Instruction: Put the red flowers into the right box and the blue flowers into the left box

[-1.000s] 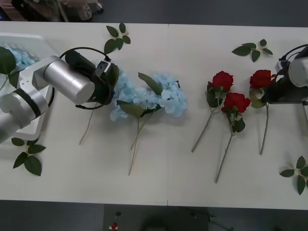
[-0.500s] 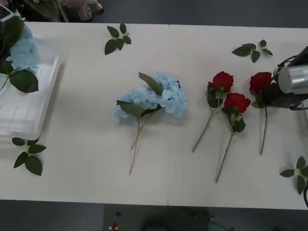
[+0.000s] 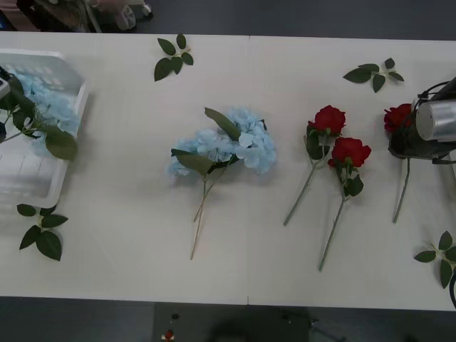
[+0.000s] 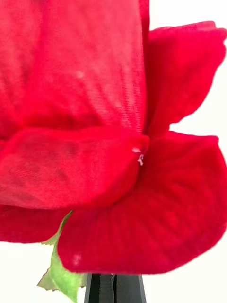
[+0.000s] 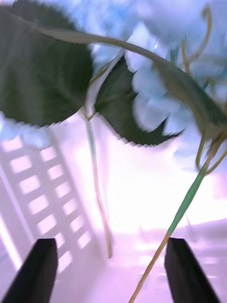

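Note:
My right gripper (image 3: 405, 146), near the table's right edge, is shut on the stem of a red flower (image 3: 397, 116) just under its bloom. In the right wrist view the bloom (image 4: 109, 142) looms close above the black fingers (image 4: 113, 289). Two more red flowers (image 3: 329, 118) (image 3: 350, 151) lie on the table to its left. A bunch of blue flowers (image 3: 228, 146) lies mid-table. More blue flowers (image 3: 46, 107) rest in the left box (image 3: 71, 71). My left gripper (image 5: 109, 251) hangs open above that box's slotted base, with blue petals (image 5: 156, 94) and a stem beneath it. The right box is out of view.
Loose green leaf sprigs lie at the back left (image 3: 173, 57), back right (image 3: 374, 73), front left beside the box (image 3: 41, 231) and front right (image 3: 440, 256). The white table (image 3: 142, 263) ends at a dark front edge.
My left arm left the mid-table bunch and carried one blue flower leftward to the left box, where it now lies released. My right gripper shifted its red flower slightly to the right.

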{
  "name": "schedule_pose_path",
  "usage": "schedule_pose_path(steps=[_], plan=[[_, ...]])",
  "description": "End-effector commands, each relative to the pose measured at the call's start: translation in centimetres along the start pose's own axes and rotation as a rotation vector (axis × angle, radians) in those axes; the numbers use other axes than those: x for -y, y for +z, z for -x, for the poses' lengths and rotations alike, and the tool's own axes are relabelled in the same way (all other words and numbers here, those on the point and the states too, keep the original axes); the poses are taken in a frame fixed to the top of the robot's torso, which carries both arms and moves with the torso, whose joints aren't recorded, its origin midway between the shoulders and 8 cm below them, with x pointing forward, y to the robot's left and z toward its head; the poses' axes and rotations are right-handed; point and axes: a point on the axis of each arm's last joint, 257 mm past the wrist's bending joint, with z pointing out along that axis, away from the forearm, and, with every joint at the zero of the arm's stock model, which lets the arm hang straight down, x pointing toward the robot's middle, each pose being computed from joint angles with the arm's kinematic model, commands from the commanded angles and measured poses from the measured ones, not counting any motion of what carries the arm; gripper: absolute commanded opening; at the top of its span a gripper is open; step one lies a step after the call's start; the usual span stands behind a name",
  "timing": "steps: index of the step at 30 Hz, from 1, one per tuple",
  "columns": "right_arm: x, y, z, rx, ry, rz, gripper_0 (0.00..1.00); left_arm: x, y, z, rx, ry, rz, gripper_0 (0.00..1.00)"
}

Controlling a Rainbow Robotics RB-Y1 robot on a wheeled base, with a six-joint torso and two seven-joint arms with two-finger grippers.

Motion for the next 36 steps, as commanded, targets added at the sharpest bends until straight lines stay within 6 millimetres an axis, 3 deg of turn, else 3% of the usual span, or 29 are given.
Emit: schedule_pose_path(steps=[1, 5, 8, 12, 13, 16, 17, 20, 21, 22, 23, 27, 30, 36], plan=[[-0.6, -1.3, 2.2, 0.026, 0.052, 0.038, 0.00, 1.6, -6.1, 5.7, 0.134, 0.020, -0.127, 1.00], [-0.1, -4.4, 5.8, 0.046, 0.111, 0.093, 0.00, 8.0, -11.3, 9.5, 0.203, -0.055, -0.381, 1.00], [1.5, -9.0, 9.7, 0.080, 0.097, 0.111, 0.00, 12.5, -14.0, 11.6, 0.226, -0.129, -0.554, 1.00], [7.1, -15.8, 13.4, 0.124, 0.033, 0.031, 0.00, 19.7, -16.8, 13.1, 0.192, -0.224, -0.745, 1.00], [8.3, -16.5, 13.6, 0.129, 0.010, 0.008, 0.00, 20.9, -17.2, 13.3, 0.185, -0.234, -0.765, 1.00], [14.4, -18.7, 14.8, 0.156, -0.157, -0.151, 0.00, 26.7, -17.7, 14.0, 0.158, -0.240, -0.787, 1.00], [15.5, -18.8, 14.8, 0.156, -0.183, -0.184, 0.00, 27.6, -17.7, 14.1, 0.156, -0.239, -0.780, 1.00], [21.0, -17.7, 14.7, 0.172, -0.238, -0.323, 0.00, 32.9, -16.9, 13.7, 0.119, -0.232, -0.775, 1.00], [21.0, -17.7, 14.7, 0.172, -0.238, -0.323, 0.00, 32.9, -16.9, 13.7, 0.119, -0.232, -0.775, 1.00], [23.3, -16.1, 14.2, 0.194, -0.239, -0.369, 0.00, 35.6, -16.4, 13.4, 0.102, -0.225, -0.778, 1.00], [24.3, -15.1, 13.7, 0.202, -0.238, -0.388, 0.00, 37.3, -16.0, 13.3, 0.094, -0.211, -0.774, 1.00], [26.3, -12.1, 12.2, 0.232, -0.249, -0.434, 0.00, 41.2, -15.0, 14.2, 0.079, -0.197, -0.726, 1.00], [26.8, -10.6, 11.4, 0.259, -0.261, -0.450, 0.00, 42.3, -13.6, 15.4, 0.086, -0.183, -0.657, 1.00], [27.4, -9.7, 10.6, 0.268, -0.249, -0.459, 0.00, 44.2, -11.1, 17.4, 0.068, -0.190, -0.610, 1.00]])
